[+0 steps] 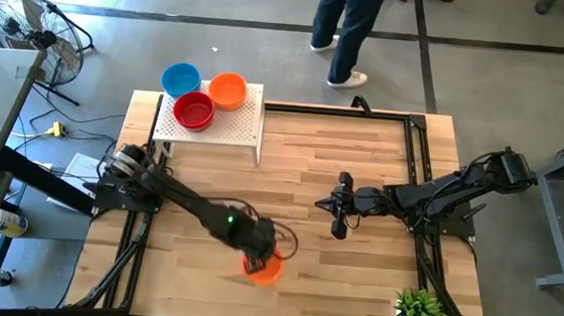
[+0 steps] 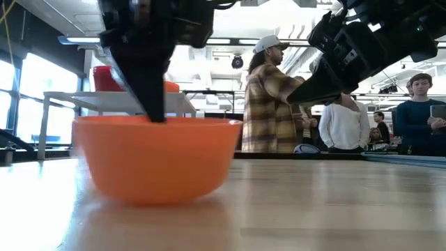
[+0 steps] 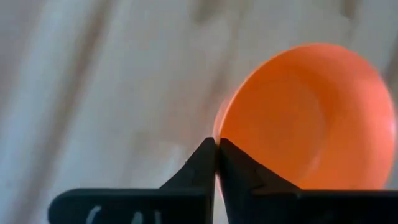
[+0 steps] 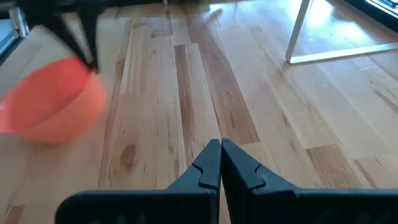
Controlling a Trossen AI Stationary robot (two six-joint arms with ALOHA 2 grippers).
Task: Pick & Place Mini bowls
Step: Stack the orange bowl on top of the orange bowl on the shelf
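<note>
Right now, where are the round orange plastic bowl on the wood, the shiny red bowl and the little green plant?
orange bowl (image 2: pixel 157 157), low view, front wall.
red bowl (image 1: pixel 194 110), high view, inside.
green plant (image 1: pixel 420 311), high view, leaves.

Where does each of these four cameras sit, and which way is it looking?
High view: overhead, straight down on the table, both arms.
Low view: tabletop level, facing the orange bowl and people beyond.
Left wrist view: on the left arm, left gripper shut on the orange bowl's rim.
Right wrist view: on the right arm, right gripper shut, empty, over bare wood.
Shared: all four show the orange bowl.
</note>
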